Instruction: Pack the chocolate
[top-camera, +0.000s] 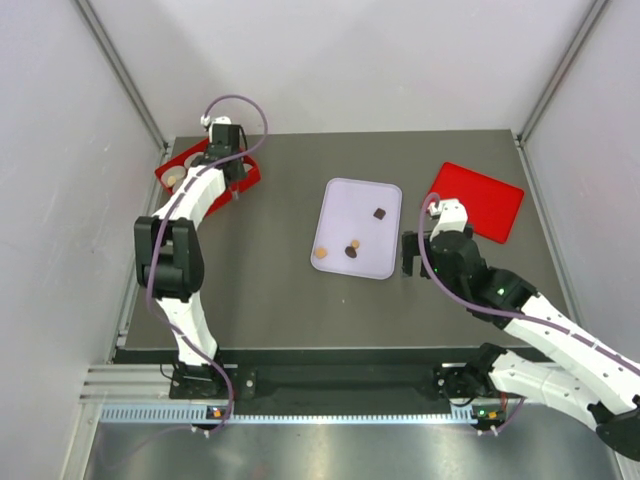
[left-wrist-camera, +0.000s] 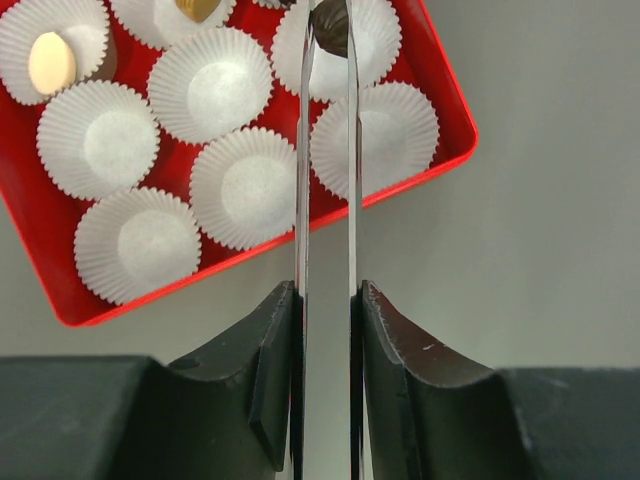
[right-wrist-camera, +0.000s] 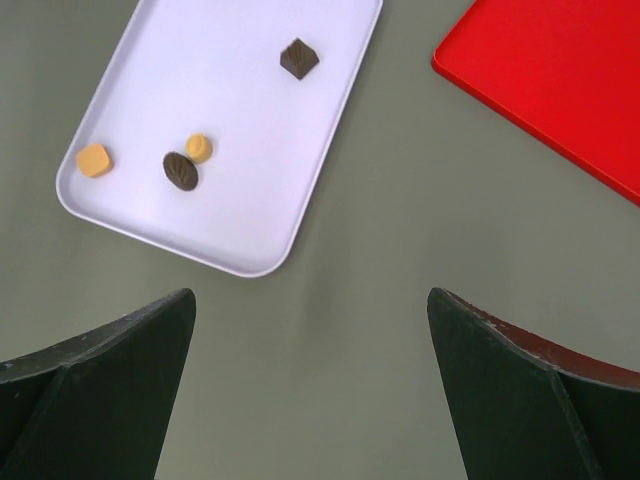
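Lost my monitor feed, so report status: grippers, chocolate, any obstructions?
Left gripper shut on tweezers, dark chocolate pinched at tips over a paper cup in red box. Right gripper open, empty, near tray. Four pieces left on tray. Nothing blocking.

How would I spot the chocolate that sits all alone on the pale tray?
Find the pale lilac tray in the middle of the dark table. Three chocolates huddle at its near end: an orange block, a smaller orange piece and a dark oval. The dark square chocolate lies apart from them, nearer the right edge, the only square dark one.
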